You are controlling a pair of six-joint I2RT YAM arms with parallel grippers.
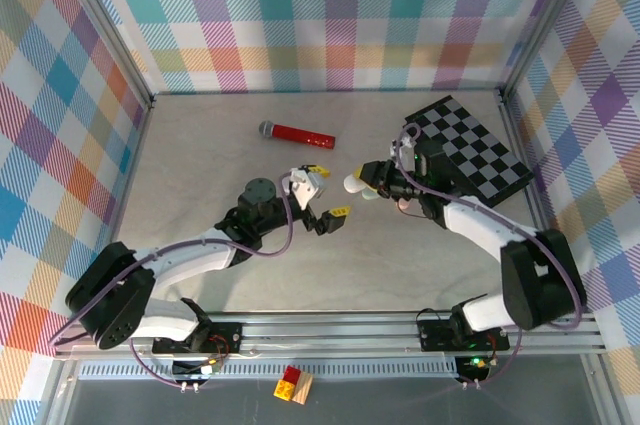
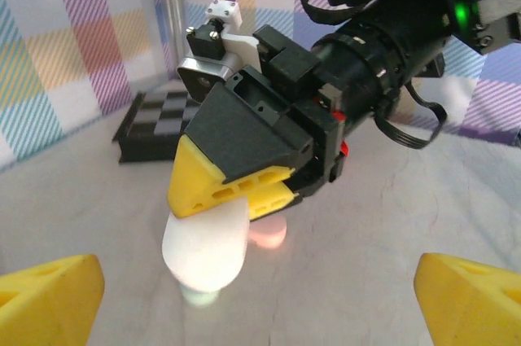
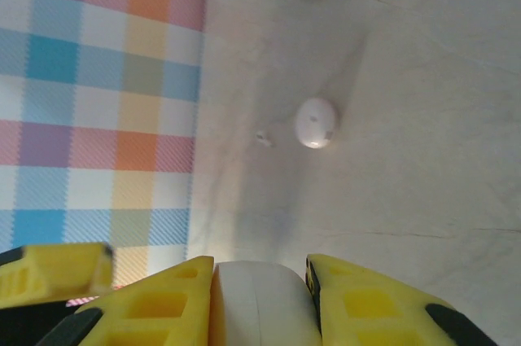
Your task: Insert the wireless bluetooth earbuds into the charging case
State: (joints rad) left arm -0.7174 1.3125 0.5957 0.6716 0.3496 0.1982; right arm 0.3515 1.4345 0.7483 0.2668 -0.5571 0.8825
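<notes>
- The earbud (image 3: 262, 138), a tiny white bit, lies loose on the table (image 3: 423, 199), just beside a small white oval case (image 3: 315, 123) and apart from both grippers. It is so small that a finger coming down a little off could flick it away instead of catching it.
- A second white case (image 2: 207, 248) is clamped between the fingers of the right gripper (image 1: 364, 181), above the middle of the table. Only one end seems to be held, so a push from the side could turn it or make it slip out.
- This held case looks closed, with only a seam visible. If so, an earbud pressed against it would just fall back.
- The left gripper (image 1: 329, 191) hangs with its jaws spread and nothing in them, very near the right one. A careless move could knock the two together.
- A pink blur under the held case is too unclear to name.
- The red cylinder (image 1: 297, 133) lies toward the far left, and a flicked earbud could roll against it.
</notes>
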